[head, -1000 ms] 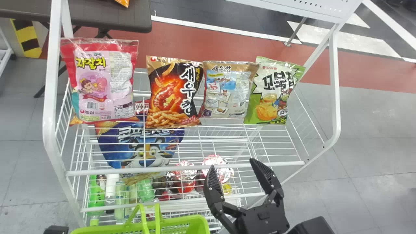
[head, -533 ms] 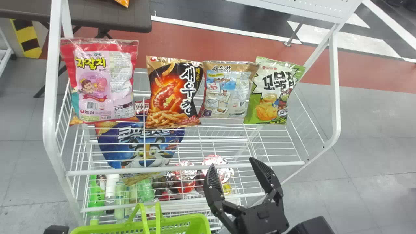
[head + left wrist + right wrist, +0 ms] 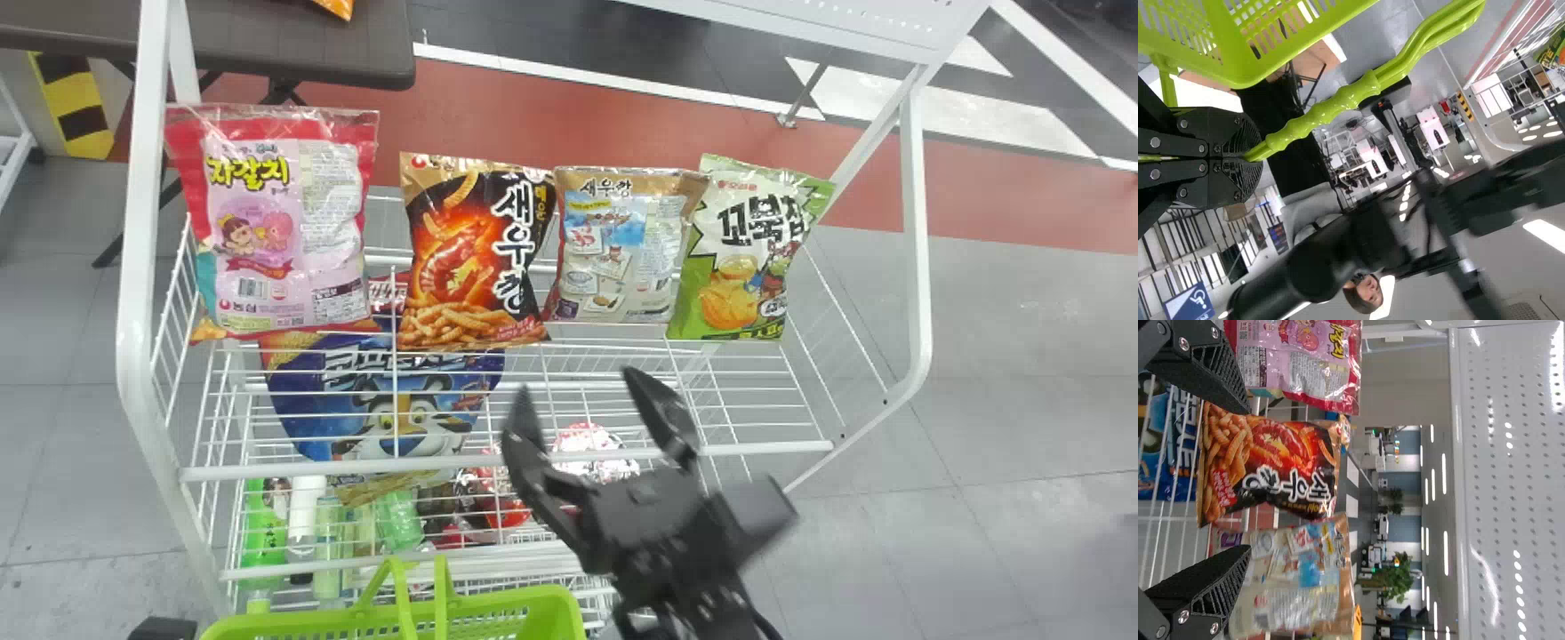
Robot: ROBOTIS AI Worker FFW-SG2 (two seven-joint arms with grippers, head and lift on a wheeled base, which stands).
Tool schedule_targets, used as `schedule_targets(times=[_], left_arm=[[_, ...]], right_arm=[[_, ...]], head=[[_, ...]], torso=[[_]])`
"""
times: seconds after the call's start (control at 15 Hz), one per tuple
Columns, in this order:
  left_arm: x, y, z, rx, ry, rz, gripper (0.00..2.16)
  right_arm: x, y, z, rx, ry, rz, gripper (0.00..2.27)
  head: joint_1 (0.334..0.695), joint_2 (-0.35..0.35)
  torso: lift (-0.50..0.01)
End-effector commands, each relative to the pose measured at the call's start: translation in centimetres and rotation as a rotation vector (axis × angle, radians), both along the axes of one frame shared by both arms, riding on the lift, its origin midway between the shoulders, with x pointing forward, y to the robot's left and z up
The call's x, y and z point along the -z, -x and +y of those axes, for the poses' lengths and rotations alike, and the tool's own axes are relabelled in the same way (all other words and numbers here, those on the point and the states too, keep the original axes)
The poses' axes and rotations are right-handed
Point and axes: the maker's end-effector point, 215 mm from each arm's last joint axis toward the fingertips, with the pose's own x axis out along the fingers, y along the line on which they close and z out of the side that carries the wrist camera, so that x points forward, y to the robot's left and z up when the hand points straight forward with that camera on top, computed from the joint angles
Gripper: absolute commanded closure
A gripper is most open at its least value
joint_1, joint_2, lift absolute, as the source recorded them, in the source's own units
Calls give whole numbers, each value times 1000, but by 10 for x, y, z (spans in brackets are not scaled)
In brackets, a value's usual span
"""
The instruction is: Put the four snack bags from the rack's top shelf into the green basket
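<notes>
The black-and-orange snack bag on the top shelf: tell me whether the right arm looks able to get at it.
Likely yes: the right gripper is open and faces the black-and-orange bag, with nothing seen between them. The beige bag close beside it might crowd the grip.

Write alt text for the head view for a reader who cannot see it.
Four snack bags stand in a row on a white rack's top shelf. The robot's right gripper, open and empty, points toward them; a green basket is at the bottom edge.
</notes>
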Motion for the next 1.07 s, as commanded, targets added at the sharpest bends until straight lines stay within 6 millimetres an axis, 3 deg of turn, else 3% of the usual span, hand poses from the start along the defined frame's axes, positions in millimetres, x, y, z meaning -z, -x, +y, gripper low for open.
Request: schedule_targets(times=[0.0,0.13,0.4,0.53,0.8,0.87,0.93,1.0], left_arm=[[1,2,0,6,0,-7,2054],[1,3,2,8,1,-13,2054],[2,2,7,13,-5,-15,2054],[2,1,10,15,-6,-16,2054],[2,-2,13,16,-2,-24,2054],[2,-2,14,17,-2,-26,2054],[2,-2,14,16,0,-29,2054],[2,-3,14,15,2,-32,2054]], right_arm=[[9,-48,41,-72,5,21,87],[11,-80,87,-165,-25,23,90],[7,-116,155,-281,-81,40,93],[10,-134,172,-305,-82,49,97],[23,-160,189,-378,-47,68,117],[23,-163,194,-412,-44,71,238],[23,-166,196,-424,-32,77,549],[28,-165,200,-434,-21,98,998]], head=[[695,-350],[695,-321],[695,-140],[695,-53],[695,13],[695,34],[695,38],[695,45]], torso=[[0],[0],[0],[0],[0],[0],[0],[0]])
